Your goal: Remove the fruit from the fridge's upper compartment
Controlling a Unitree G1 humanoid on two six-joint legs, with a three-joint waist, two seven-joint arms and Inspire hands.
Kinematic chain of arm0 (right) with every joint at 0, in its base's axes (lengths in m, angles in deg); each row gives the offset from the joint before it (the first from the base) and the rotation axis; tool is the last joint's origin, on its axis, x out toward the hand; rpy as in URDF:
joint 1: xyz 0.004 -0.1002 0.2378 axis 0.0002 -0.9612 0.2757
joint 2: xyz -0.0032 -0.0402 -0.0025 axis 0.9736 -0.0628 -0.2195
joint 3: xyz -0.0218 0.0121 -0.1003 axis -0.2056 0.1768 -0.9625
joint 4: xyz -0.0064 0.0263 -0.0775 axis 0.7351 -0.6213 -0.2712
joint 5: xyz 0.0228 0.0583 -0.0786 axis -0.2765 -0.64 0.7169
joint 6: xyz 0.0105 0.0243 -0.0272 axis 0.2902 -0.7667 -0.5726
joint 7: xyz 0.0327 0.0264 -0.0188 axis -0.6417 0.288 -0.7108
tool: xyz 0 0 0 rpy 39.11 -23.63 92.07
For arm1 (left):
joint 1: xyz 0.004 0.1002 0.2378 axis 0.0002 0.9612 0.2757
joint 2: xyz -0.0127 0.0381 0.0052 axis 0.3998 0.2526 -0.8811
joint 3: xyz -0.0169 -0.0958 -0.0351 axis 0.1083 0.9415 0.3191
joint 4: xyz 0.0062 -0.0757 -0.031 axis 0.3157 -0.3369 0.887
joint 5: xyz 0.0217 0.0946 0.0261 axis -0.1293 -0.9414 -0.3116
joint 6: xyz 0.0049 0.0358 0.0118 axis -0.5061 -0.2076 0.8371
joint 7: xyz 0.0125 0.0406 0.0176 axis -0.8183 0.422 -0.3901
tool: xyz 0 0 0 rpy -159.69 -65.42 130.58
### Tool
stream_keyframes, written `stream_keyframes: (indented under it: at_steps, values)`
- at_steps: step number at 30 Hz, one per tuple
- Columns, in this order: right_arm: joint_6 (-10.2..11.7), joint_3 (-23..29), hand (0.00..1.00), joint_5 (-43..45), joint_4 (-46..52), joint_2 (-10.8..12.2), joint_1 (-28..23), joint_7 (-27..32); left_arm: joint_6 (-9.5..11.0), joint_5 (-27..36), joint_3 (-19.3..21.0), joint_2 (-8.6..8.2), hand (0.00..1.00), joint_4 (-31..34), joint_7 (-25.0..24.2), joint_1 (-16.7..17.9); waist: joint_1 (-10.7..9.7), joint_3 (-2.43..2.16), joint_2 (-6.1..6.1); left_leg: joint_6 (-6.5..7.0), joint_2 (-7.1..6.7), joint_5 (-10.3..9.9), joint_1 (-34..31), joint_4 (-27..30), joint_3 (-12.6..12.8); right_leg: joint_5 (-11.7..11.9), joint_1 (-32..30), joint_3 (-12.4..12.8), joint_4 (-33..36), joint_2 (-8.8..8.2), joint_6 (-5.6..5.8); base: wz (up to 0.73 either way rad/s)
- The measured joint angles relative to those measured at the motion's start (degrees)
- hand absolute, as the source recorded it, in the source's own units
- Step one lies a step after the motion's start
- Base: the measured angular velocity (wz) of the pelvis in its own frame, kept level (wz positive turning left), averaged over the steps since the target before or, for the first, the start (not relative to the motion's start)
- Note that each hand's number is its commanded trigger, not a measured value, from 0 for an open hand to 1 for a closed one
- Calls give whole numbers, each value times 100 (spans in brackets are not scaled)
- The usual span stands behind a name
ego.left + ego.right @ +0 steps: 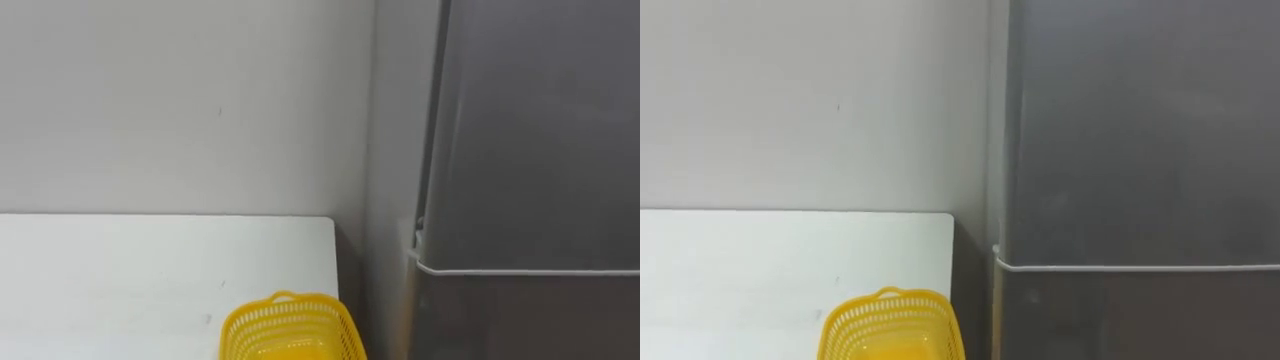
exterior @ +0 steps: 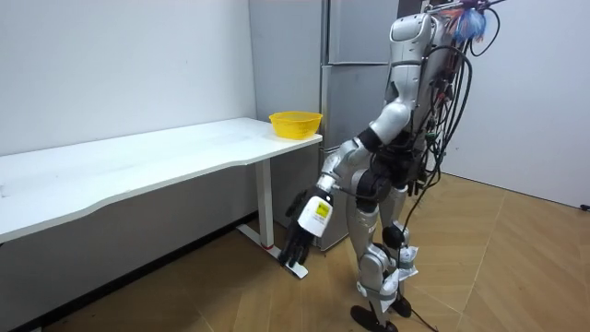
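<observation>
Room view: the robot stands facing the fridge (image 1: 1140,130), both doors closed, beside a white table (image 1: 740,260) bearing a yellow basket (image 1: 890,325). Its left hand (image 2: 297,242) hangs low; whether its fingers are spread or curled cannot be told.

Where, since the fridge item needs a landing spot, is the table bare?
The table is bare from the wall to its front edge, everywhere left of the basket. Crowded only at the corner beside the fridge, where the basket stands.
</observation>
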Motion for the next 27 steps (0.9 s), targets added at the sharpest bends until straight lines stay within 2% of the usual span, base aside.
stream_keyframes:
  at_steps: [1,3,5,7,8,9,10,12,13,14,18,21,22,23,24,27]
  values:
    - [57,52,0,33,89,1,-41,12,150,-11,1,5,0,281,166,6,2,-2,3,-1,0,1,1,13,-1,0,-5,0,8,0,0,0]
    - [116,94,0,59,145,0,-55,19,270,-12,0,9,0,711,394,11,21,-13,28,0,-3,0,-6,30,0,0,-9,5,9,-1,0,0]
    - [165,94,0,51,158,3,-59,14,298,-89,-4,9,0,1290,584,7,12,-19,23,0,-4,-1,-8,27,-6,0,-49,3,2,-2,0,0]
    - [185,95,0,55,160,-12,-52,5,411,-533,-9,32,0,1958,735,-6,11,-20,22,0,-7,0,-4,13,-17,1,-57,2,7,-2,0,0]
    - [194,95,0,55,145,-14,-51,5,439,-603,-9,48,0,2096,760,-19,-1,-20,28,0,-6,0,-4,14,-16,1,-57,1,-3,-2,0,0]
    - [222,113,0,65,115,-8,-52,4,440,-627,-10,53,0,2513,829,-22,-26,-18,27,0,-8,0,-12,14,-25,1,-52,-4,1,-2,0,4]
    - [251,113,0,60,74,2,-69,-1,442,-701,-14,43,0,3031,844,-22,-25,-10,10,0,-11,0,-41,14,-47,1,-34,-17,5,-2,0,7]
    - [252,114,0,48,70,-1,-117,-13,505,-890,-20,58,0,3656,777,-26,-37,-10,10,0,-13,0,-36,22,-62,1,-13,-31,2,-6,0,7]
    - [253,114,0,46,70,0,-132,-46,554,-951,-34,84,0,4001,700,-39,-94,9,-9,0,-13,-1,-50,41,-80,1,-12,-49,-1,-7,0,8]
    - [254,114,0,45,70,1,-130,-68,558,-1009,-54,103,0,4142,652,-50,-124,-1,21,-3,-13,-5,-68,61,-95,1,-15,-58,-2,-7,0,8]
    - [301,111,0,65,22,2,-117,-295,563,-1120,-301,209,0,4933,83,-135,-227,41,6,-9,-8,-11,-144,84,-113,2,-69,-77,-15,-2,-1,3]
    - [331,115,0,64,-105,30,-82,-380,561,-1125,-503,264,0,5561,-415,-204,-364,46,20,-12,-9,-9,-213,116,-134,2,-144,-74,-16,0,-5,2]
    - [359,123,0,93,-105,24,-90,-420,579,-1134,-662,327,0,5811,-639,-251,-443,95,-40,-11,-11,-9,-249,141,-140,2,-145,-67,-10,0,-5,6]
    - [357,122,0,122,-106,20,-90,-446,615,-1137,-747,364,0,5866,-761,-315,-484,81,-2,-11,-12,-9,-268,160,-153,2,-150,-70,-5,0,-5,4]
    - [358,111,0,207,-103,12,-88,-503,647,-1161,-942,448,0,5875,-1037,-515,-501,119,-1,-11,-13,-9,-274,162,-152,2,-157,-68,6,-4,-5,0]
    - [344,111,0,320,-72,21,-90,-585,600,-1310,-1418,498,0,5873,-1849,-807,-630,117,16,-10,-10,-9,-303,158,-129,3,-194,-56,-4,-4,-6,-3]
